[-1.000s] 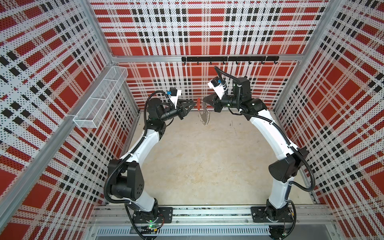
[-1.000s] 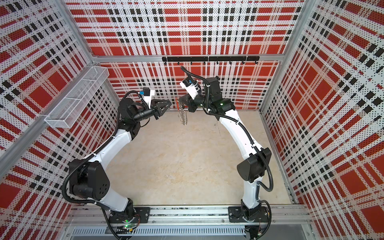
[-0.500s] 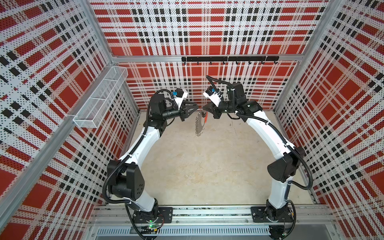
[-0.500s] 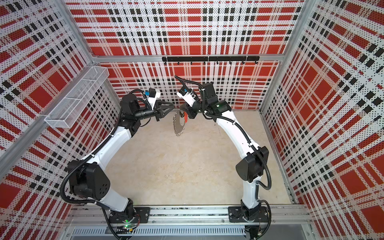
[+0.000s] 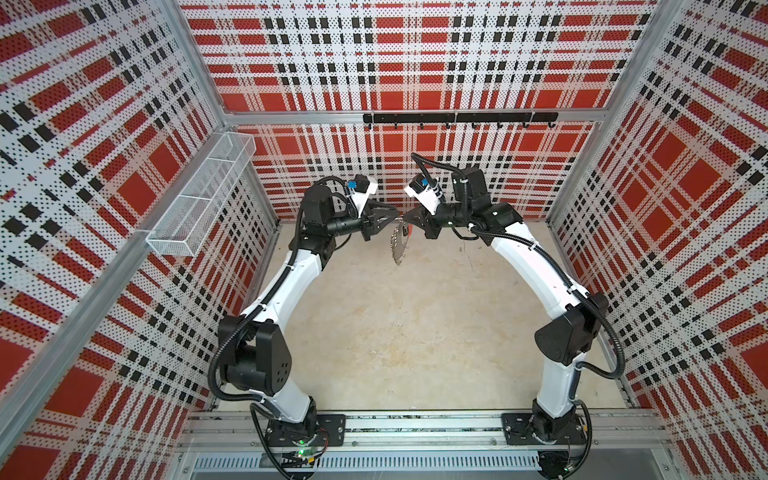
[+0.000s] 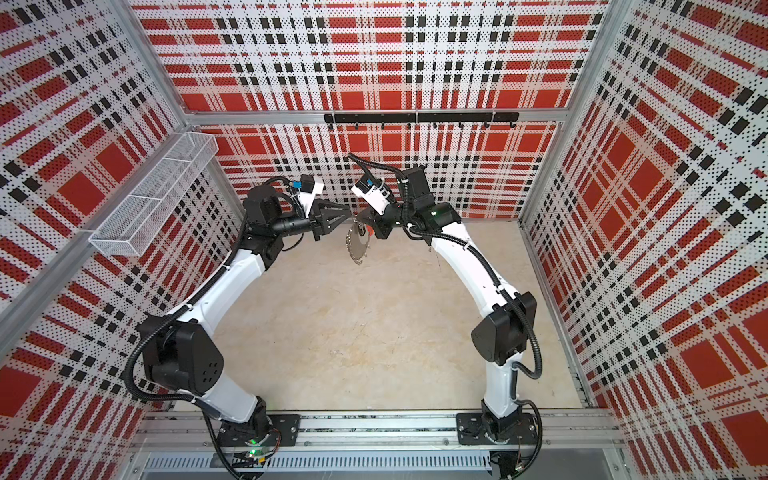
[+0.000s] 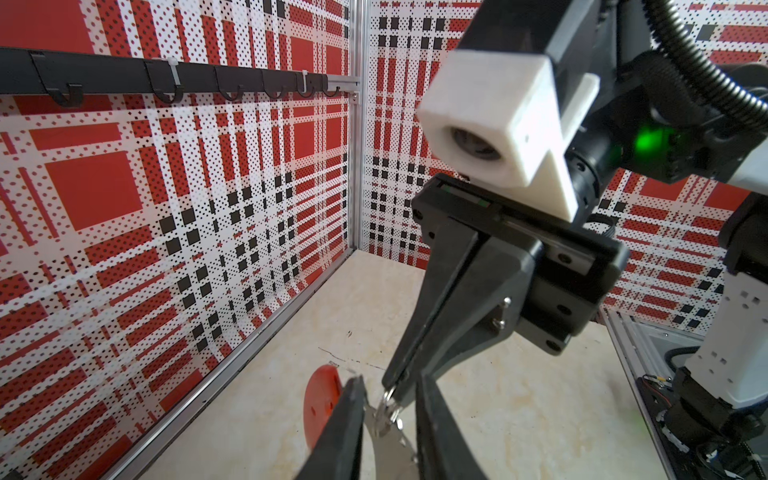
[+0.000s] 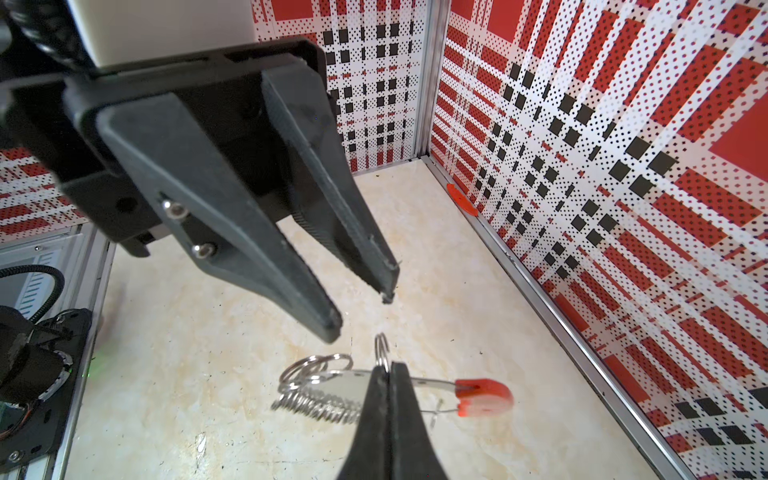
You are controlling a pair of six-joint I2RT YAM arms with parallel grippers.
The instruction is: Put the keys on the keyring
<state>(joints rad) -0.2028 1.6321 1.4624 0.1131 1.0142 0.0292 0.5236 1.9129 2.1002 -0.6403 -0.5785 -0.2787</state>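
Observation:
The keyring (image 5: 399,247) (image 6: 357,249) hangs in mid-air above the floor, a flat grey band edged with silver split rings (image 8: 320,401) and ending in a red segment (image 8: 484,397) (image 7: 320,403). My right gripper (image 8: 388,370) (image 5: 409,220) is shut on its upper rim, next to an upright split ring (image 8: 381,349). My left gripper (image 8: 359,311) (image 7: 389,378) (image 5: 397,216) stands open right in front of it. Its fingers (image 7: 345,424) flank the band's top and the right gripper's fingers (image 7: 449,307). The keys are out of view.
A black hook rail (image 5: 457,118) runs along the back wall, and a white wire basket (image 5: 199,199) hangs on the left wall. A small red disc (image 8: 461,199) lies on the floor against the back wall. The two wrists nearly touch.
The right gripper lowered the keyring a little. The left gripper moved right until its open fingers reached the ring's top. The keyring now hangs lower in the top views.

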